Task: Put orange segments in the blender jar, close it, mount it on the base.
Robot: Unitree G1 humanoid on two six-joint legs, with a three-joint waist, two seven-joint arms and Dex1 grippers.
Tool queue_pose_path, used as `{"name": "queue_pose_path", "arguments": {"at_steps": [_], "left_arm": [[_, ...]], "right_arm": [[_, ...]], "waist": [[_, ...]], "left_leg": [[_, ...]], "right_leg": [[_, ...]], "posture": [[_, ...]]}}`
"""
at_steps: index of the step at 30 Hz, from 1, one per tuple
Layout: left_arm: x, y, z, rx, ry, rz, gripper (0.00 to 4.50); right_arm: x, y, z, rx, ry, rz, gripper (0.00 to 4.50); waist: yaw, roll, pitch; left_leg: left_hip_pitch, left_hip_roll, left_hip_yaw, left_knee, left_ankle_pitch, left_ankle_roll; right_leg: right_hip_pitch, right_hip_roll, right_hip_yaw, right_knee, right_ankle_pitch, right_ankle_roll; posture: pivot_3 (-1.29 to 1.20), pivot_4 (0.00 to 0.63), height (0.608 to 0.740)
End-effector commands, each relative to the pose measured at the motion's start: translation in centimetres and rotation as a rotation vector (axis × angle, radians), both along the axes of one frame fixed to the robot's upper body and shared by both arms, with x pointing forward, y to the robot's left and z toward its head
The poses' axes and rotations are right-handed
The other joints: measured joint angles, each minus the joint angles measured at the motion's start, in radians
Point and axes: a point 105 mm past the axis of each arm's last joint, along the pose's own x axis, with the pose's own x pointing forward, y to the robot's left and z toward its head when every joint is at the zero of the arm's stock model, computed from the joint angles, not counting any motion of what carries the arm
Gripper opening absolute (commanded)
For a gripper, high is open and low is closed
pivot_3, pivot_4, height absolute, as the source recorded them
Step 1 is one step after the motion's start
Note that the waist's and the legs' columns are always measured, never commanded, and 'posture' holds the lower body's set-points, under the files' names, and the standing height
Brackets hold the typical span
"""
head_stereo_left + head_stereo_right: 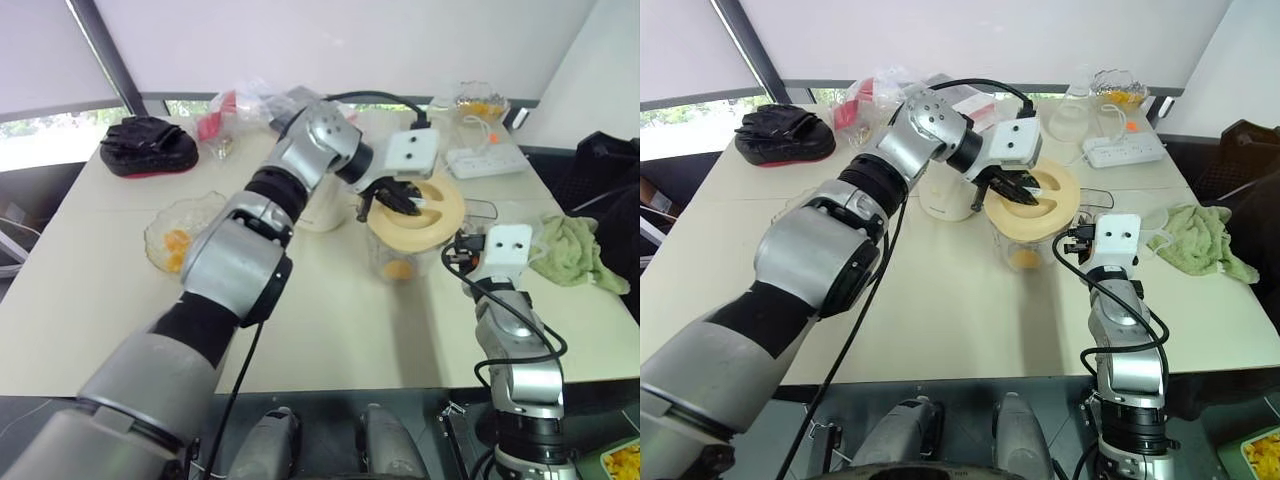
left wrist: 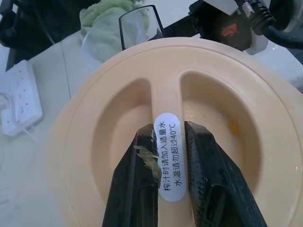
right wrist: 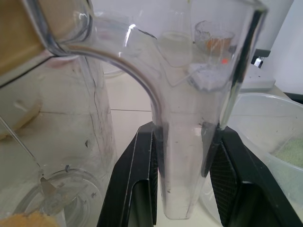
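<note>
The clear blender jar (image 1: 392,262) stands mid-table with orange segments (image 1: 400,268) at its bottom. A cream-yellow round lid (image 1: 440,215) rests on its rim, slightly tilted. My left gripper (image 2: 168,130) is shut on the lid's central ridge, which carries a white label. My right gripper (image 3: 184,132) is shut on the jar's clear side handle (image 3: 184,170), reaching in level from the near right. The cream-white base (image 1: 940,195) stands just behind and to the left of the jar, partly hidden by my left arm.
A scalloped glass bowl (image 1: 175,235) with more orange pieces sits at the left. A green cloth (image 1: 575,250) lies at the right, a white power strip (image 1: 485,160) behind it. A black padded mitt (image 1: 148,145), bags and clear containers (image 1: 475,100) line the far edge.
</note>
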Motion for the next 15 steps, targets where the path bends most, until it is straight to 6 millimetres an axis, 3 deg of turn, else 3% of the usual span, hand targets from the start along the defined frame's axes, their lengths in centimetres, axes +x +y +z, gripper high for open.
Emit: {"name": "queue_pose_path", "arguments": {"at_steps": [1,15], "left_arm": [[2.4,2.2,-2.6,0.112,-0.026,0.201,0.25],[3.6,2.6,-3.3,0.099,0.001,0.355,0.25]], "right_arm": [[-0.1,0.2,2.6,-0.019,-0.101,0.018,0.94],[0.5,0.7,2.3,-0.008,-0.1,0.039,0.94]], "waist": [[0.0,0.0,0.0],[-0.003,0.0,0.0]], "left_leg": [[0.002,0.0,0.0,0.0,0.0,0.0],[0.006,0.0,0.0,-0.001,0.0,0.001]], "right_leg": [[0.002,0.0,0.0,-0.001,0.0,0.0],[0.006,0.0,0.0,-0.001,0.0,0.0]], "posture": [[0.0,0.15,0.74],[0.0,0.15,0.74]]}}
